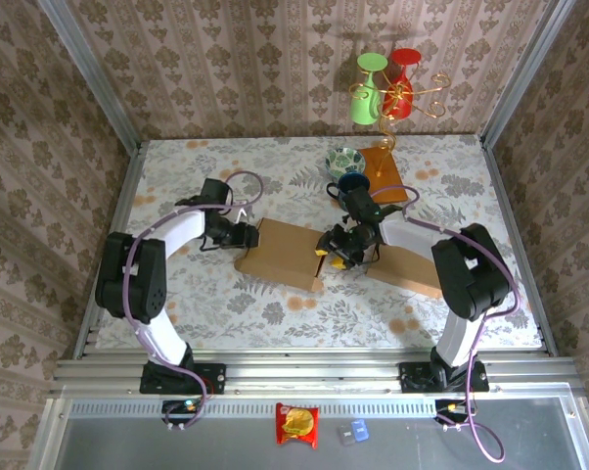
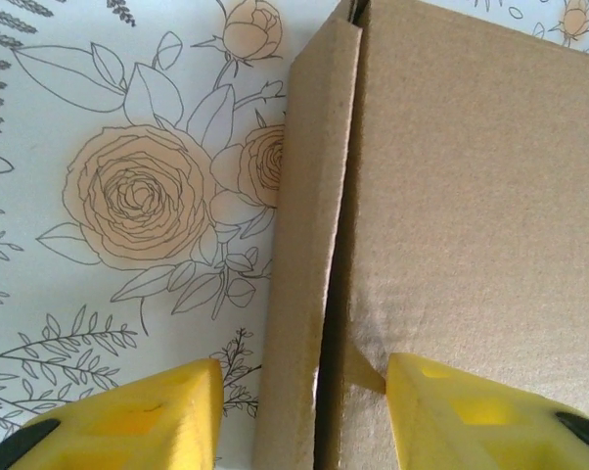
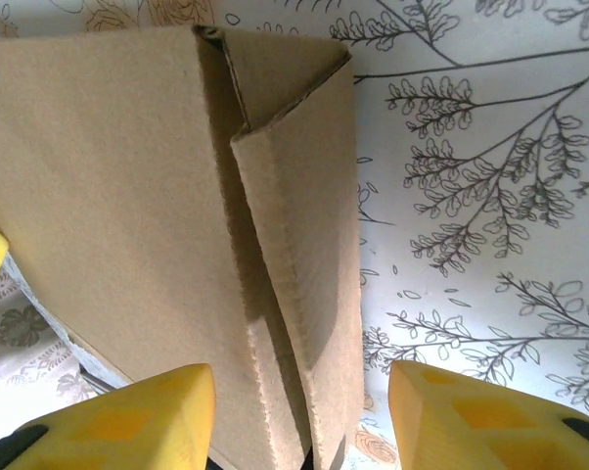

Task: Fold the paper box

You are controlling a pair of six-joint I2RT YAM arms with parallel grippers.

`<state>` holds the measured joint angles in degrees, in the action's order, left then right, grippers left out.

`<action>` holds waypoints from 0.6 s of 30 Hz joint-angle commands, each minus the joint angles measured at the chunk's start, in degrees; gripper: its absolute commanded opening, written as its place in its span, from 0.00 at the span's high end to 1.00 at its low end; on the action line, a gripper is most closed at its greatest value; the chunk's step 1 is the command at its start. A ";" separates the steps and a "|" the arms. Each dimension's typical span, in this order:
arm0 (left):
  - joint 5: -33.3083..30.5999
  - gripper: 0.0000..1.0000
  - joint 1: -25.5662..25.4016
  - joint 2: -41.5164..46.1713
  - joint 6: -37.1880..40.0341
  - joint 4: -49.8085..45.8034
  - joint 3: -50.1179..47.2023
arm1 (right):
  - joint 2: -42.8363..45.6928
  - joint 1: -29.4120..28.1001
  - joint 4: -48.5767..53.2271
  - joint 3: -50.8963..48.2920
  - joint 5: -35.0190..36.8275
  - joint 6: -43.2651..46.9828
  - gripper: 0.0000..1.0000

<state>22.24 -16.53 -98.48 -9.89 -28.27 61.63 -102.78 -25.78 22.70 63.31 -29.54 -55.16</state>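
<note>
The brown paper box (image 1: 285,253) lies partly folded in the middle of the floral table, and a second cardboard panel (image 1: 409,269) stretches to its right. My left gripper (image 1: 244,233) is at the box's left end. In the left wrist view it (image 2: 304,411) is open, its yellow fingers (image 2: 158,416) straddling a narrow side flap (image 2: 309,245) beside the broad panel (image 2: 471,196). At the box's right end is my right gripper (image 1: 336,250). In the right wrist view it (image 3: 302,416) stands open around a folded flap (image 3: 304,245) of the box (image 3: 109,196).
A gold rack with a green cup (image 1: 366,98) and a red cup (image 1: 400,93) stands at the back. A patterned bowl (image 1: 344,158), a dark blue cup (image 1: 352,183) and an orange board (image 1: 385,168) sit behind the right arm. A snack packet (image 1: 297,423) lies below the table edge.
</note>
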 commanded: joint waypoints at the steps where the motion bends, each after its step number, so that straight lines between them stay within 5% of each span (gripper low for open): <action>1: 1.26 0.54 -0.42 2.18 -1.92 0.97 -2.18 | -2.25 -0.24 -1.57 0.31 -2.34 1.67 0.54; 18: 4.13 0.60 -2.25 9.20 -8.18 7.74 -12.17 | -5.94 -0.24 -3.03 -0.68 -2.85 2.52 0.85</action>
<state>23.83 -18.04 -90.83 -16.58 -21.02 50.94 -105.89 -25.74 18.59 63.35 -33.32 -52.69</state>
